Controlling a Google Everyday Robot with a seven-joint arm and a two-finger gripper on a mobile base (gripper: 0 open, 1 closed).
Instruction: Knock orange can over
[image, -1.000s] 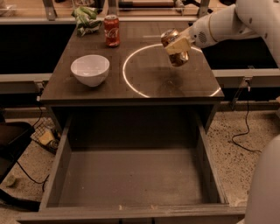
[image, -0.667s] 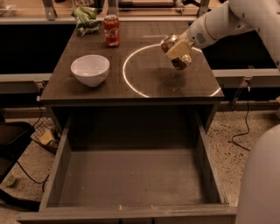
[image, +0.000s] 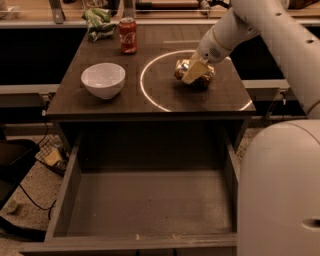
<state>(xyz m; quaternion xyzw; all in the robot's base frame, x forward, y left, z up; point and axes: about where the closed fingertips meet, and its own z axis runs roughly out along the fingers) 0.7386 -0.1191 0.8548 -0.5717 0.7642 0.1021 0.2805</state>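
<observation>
The orange can (image: 204, 80) lies tipped on its side on the dark table (image: 100, 107), inside the middle of the white circle marking (image: 145, 92). Its orange-brown body is mottled, and its silver end (image: 178, 70) points left. My gripper (image: 194, 73) comes down from the upper right on the white arm and is shut on the can, with a pale finger (image: 192, 74) lying across its middle. The side of the can beneath the gripper is hidden.
A white bowl (image: 103, 79) sits on the table's left side. A red cola can (image: 128, 35) stands upright at the back, next to a green bag (image: 98, 22). An open drawer (image: 150, 205) juts out below the table front. The robot's white body (image: 280, 190) fills the lower right.
My gripper has moved down and a little left with the orange can. The can was held tilted above the table and now lies on its side on the tabletop.
</observation>
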